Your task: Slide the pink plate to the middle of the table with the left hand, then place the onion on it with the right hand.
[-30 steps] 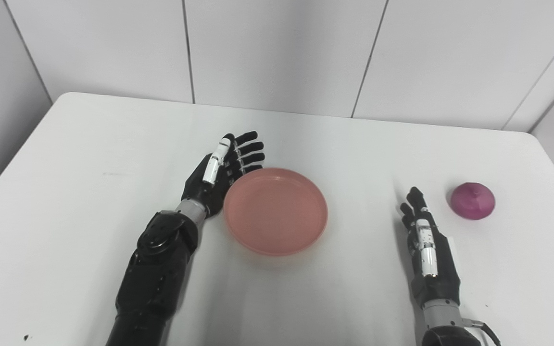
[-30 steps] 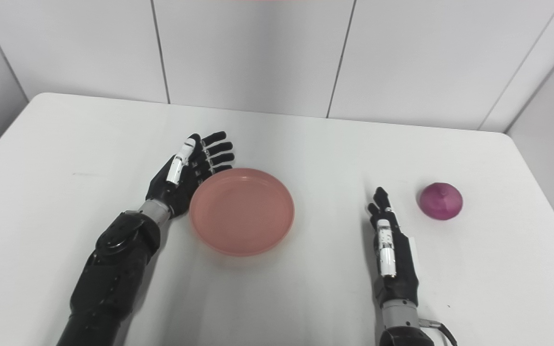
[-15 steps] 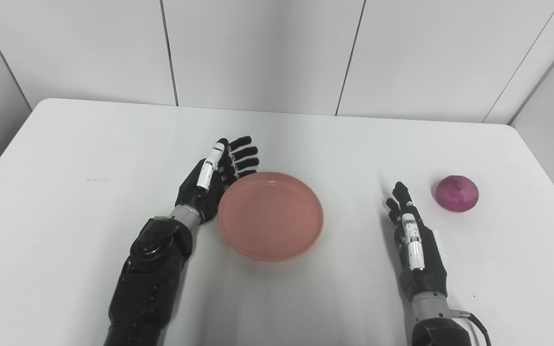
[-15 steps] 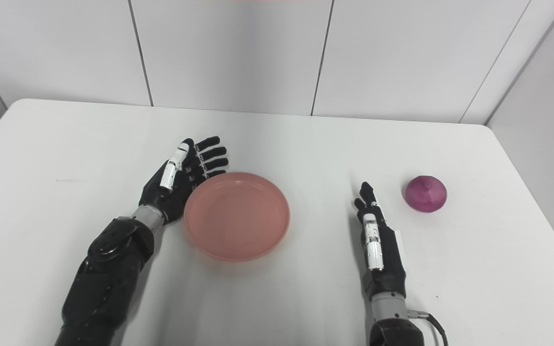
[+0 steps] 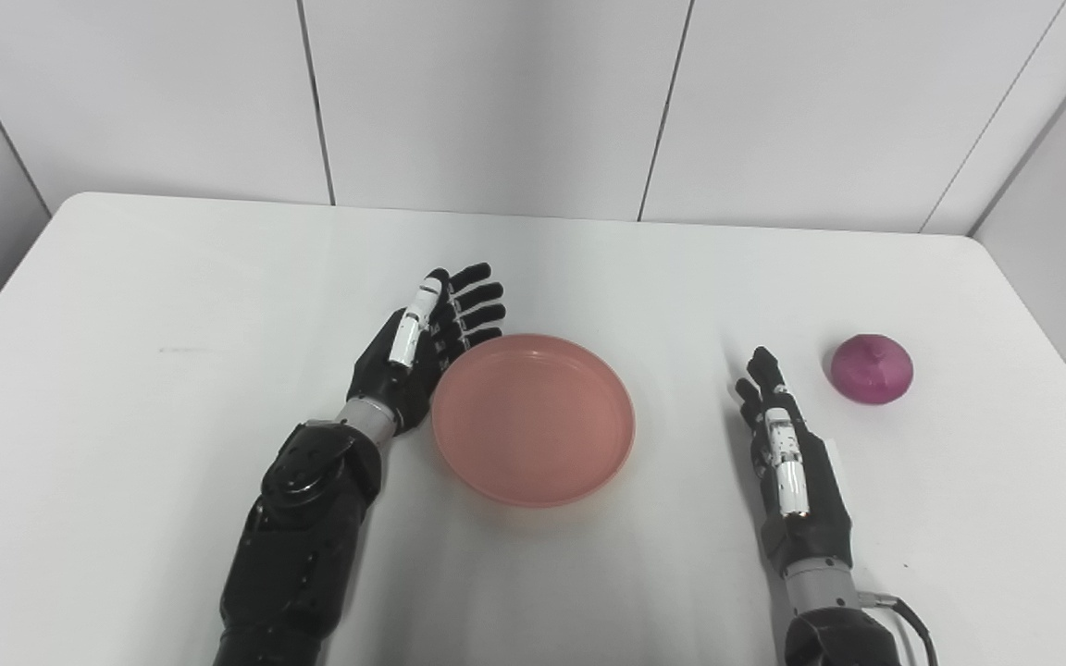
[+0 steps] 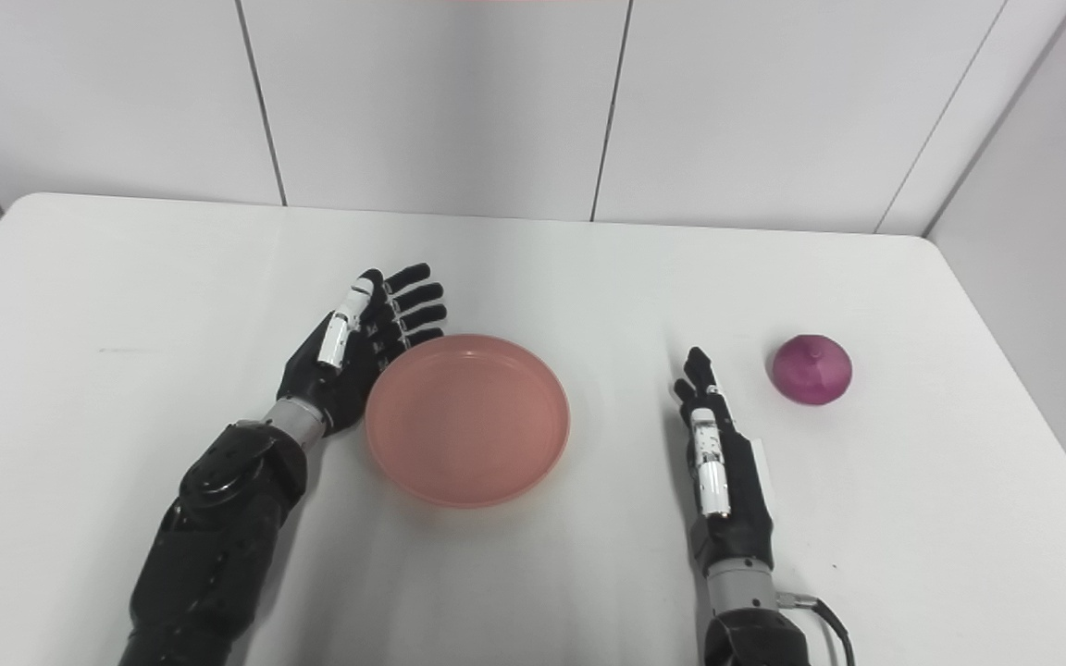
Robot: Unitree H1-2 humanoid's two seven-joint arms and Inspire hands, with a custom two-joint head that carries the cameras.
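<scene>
The pink plate (image 5: 533,421) lies empty near the middle of the white table (image 5: 154,305). My left hand (image 5: 417,347) is open, fingers stretched, and stands on edge against the plate's left rim. The purple onion (image 5: 872,368) rests on the table at the right. My right hand (image 5: 787,458) is open and holds nothing; it stands on edge with its fingers pointing away from me. It is a short way left of the onion and nearer to me, not touching it.
Grey wall panels (image 5: 496,102) rise right behind the table's far edge. The table's right edge (image 5: 1051,370) runs close past the onion. A thin cable (image 5: 912,620) hangs at my right wrist.
The camera has shifted, so the whole picture moved. Against the table, my left hand and the plate have slid a little to the right. Right hand and onion have kept their places.
</scene>
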